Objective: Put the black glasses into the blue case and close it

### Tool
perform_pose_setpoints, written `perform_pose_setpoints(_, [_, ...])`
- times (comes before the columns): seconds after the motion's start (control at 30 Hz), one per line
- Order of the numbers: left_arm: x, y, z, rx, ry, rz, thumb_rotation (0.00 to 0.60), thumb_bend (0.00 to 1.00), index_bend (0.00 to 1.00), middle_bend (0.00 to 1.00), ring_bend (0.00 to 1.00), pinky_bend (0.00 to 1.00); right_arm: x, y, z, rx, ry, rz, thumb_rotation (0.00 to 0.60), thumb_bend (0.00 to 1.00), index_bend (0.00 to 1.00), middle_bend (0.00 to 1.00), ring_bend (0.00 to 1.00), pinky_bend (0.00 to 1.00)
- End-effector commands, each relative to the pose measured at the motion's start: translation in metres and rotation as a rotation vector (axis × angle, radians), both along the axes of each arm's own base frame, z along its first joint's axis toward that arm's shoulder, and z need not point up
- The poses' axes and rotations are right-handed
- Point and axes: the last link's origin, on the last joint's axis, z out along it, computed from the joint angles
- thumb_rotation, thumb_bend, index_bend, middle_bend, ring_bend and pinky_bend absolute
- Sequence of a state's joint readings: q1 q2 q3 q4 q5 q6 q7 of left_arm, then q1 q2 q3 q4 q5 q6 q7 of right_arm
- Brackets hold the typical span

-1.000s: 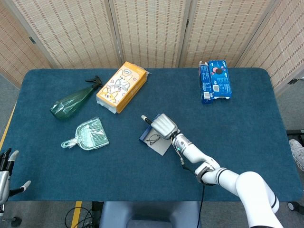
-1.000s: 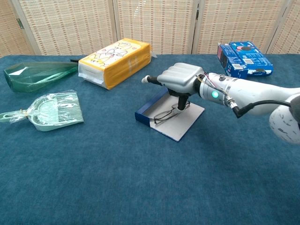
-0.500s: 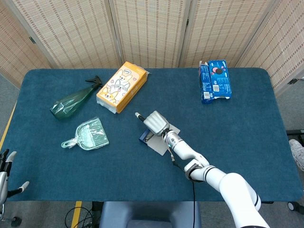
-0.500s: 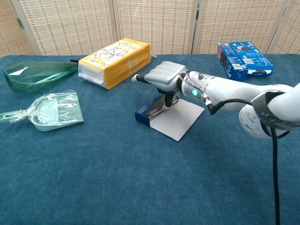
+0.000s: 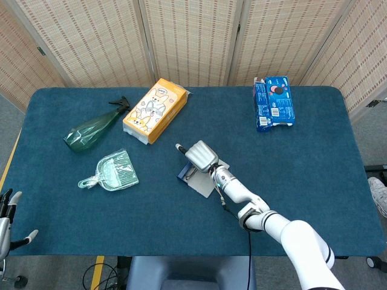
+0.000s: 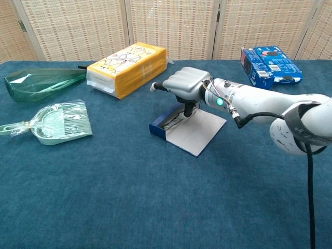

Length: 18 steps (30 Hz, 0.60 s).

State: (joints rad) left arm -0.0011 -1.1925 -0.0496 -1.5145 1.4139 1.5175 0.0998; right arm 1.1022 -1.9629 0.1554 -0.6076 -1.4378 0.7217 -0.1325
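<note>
The blue case (image 6: 158,127) lies open mid-table, its grey lid (image 6: 202,134) flat toward me. The black glasses (image 6: 171,121) lie in the blue tray half. My right hand (image 6: 184,85) hovers over the case's far side with its fingers curled in. One finger sticks out to the left, and the thumb reaches down to the glasses' right end. I cannot tell whether it touches them. From the head view, the right hand (image 5: 201,156) covers part of the case (image 5: 182,175). My left hand (image 5: 7,219) hangs off the table's near left edge, fingers spread, holding nothing.
A yellow tissue pack (image 6: 127,67) and a green spray bottle (image 6: 36,83) lie at the back left. A wrapped green dustpan (image 6: 59,123) sits left of the case. A blue snack box (image 6: 270,65) stands at the back right.
The glasses slid from the grey lid into the blue tray as my right hand moved left. The hand has since drawn back slightly to the right. The left hand stayed put.
</note>
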Motion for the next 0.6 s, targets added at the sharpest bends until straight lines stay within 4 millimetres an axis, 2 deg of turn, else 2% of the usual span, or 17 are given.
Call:
perform_pose_setpoints(0.03, [0.000,0.000,-0.001,-0.002,-0.001,-0.001,0.600,0.17,0.00,0.00,0.00,0.17,-0.007,0.002,0.007,0.002,-0.015,-0.006,0.600,0.30,0.00,0.98,1.00,0.99])
perform_pose_setpoints(0.27, [0.001,0.001,-0.001,-0.004,0.002,-0.006,0.600,0.17,0.00,0.00,0.00,0.17,-0.022,0.013,0.023,-0.021,-0.047,0.021,0.600,0.27,0.00,0.98,1.00,0.99])
perform_pose_setpoints(0.4, [0.004,0.005,-0.003,-0.015,-0.001,-0.016,0.600,0.17,0.00,0.00,0.00,0.17,-0.026,0.013,0.017,-0.034,-0.030,-0.005,0.600,0.21,0.00,0.98,1.00,0.99])
perform_pose_setpoints(0.6, [0.006,0.005,-0.003,-0.020,0.002,-0.022,0.600,0.17,0.00,0.00,0.00,0.17,-0.020,0.015,0.011,-0.035,-0.052,0.003,0.600,0.21,0.00,0.98,1.00,0.99])
